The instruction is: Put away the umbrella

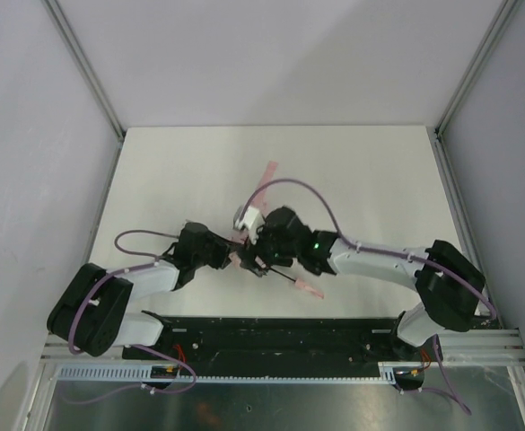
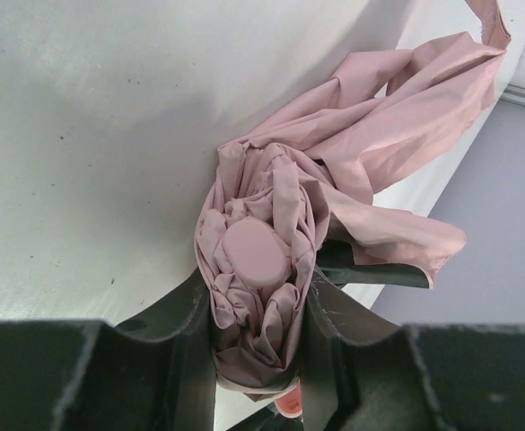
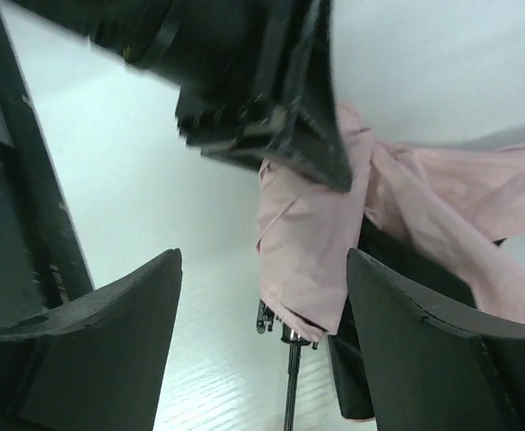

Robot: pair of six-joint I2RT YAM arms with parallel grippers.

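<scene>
The umbrella (image 2: 255, 251) is a crumpled pale pink bundle with a round pink cap facing the left wrist camera. My left gripper (image 2: 258, 292) is shut on this bundle, with loose fabric (image 2: 397, 99) trailing beyond. From above, the umbrella (image 1: 240, 258) lies between both grippers. Its thin dark shaft (image 1: 289, 277) runs to the pink handle (image 1: 311, 288) near the front. My right gripper (image 3: 264, 262) stands open right beside the left one. Pink fabric (image 3: 307, 233) hangs between its fingers (image 3: 406, 314), touching neither, and the shaft (image 3: 291, 382) shows below.
A pink strip of the umbrella (image 1: 266, 175) lies toward the back of the white table (image 1: 379, 180). Grey walls with metal rails (image 1: 83, 67) close in the sides. The left gripper's black body (image 3: 262, 90) fills the top of the right wrist view.
</scene>
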